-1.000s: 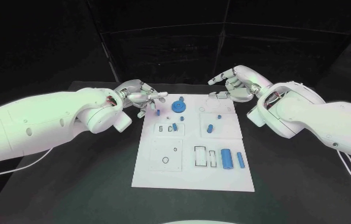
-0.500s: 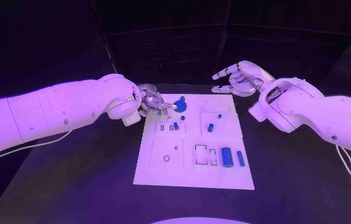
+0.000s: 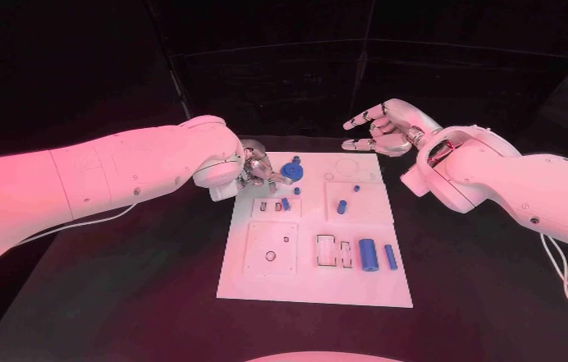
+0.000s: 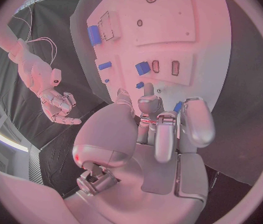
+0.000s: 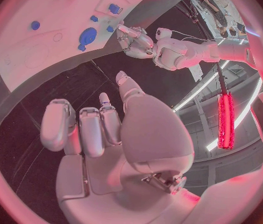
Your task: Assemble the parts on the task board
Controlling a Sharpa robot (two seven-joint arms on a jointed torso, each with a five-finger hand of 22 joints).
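Leftward on the far edge of the task board [image 3: 313, 284], the left hand [image 3: 258, 171] is now sitting closer to the round blue part [image 3: 292, 168] than it was a second ago, having crept in from the board's far-left corner. The right hand [image 3: 385, 128] has barely shifted.

The white board is lying in the middle of the black table [image 3: 142, 296], and from above I am counting eight blue parts on it. One is the round part at the far edge. One tiny one is sitting just beyond it and another just nearer. One small piece [image 3: 284, 204] is standing in a slot left of centre, and one oblong piece [image 3: 341, 207] is lying right of centre, with a tiny one beyond it. Two cylinders are lying side by side at the near right, a thick one [image 3: 368, 254] and a slim one [image 3: 390, 255].

The left hand's fingers [image 4: 159, 122] are curling in over the board's far-left part, their tips just beside the round part. In the left wrist view a small blue bit [image 4: 178, 106] is showing right against them. I cannot tell whether they are gripping it or only touching.

The right hand is hovering beyond the board's far-right corner, well apart from every part, its fingers spread and holding nothing.
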